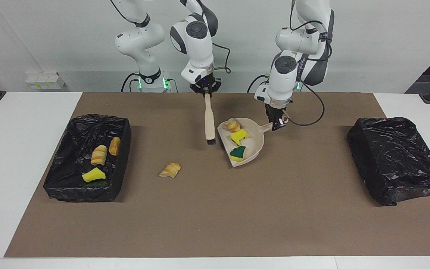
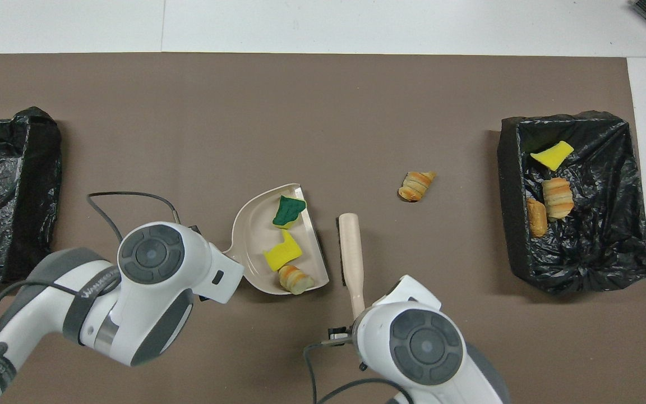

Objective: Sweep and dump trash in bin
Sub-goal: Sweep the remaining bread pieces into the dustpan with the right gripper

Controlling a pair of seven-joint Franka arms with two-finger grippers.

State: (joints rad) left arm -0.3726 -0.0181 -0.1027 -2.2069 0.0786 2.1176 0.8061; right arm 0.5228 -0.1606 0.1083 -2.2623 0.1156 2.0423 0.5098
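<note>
While the left gripper (image 1: pixel 277 126) held the handle of the beige dustpan (image 1: pixel 254 145) with its fingers shut tight on it, we saw three bits of trash lying in the pan. They were a green and yellow sponge piece (image 1: pixel 238 153), a yellow sponge piece (image 1: pixel 239 136) and a small bread chunk (image 1: pixel 233 124). The pan looked lifted a little above the brown mat (image 1: pixel 215 209), but we could not tell for sure.

The right gripper (image 1: pixel 206 91) had its fingers shut on the top of the brush (image 1: pixel 209 121). The brush hung down with its black bristles low, just beside the open mouth of the pan, toward the right arm's end of the table.

One more bread chunk (image 1: pixel 170 170) lay alone on the mat, between the brush and the open bin (image 1: pixel 123 130). That bin sat at the right arm's end. Inside it we saw two bread pieces (image 1: pixel 99 155) and a yellow sponge (image 1: pixel 93 175).

A second bin (image 1: pixel 396 158), wrapped in black plastic, sat at the left arm's end of the table, well apart from the pan.
</note>
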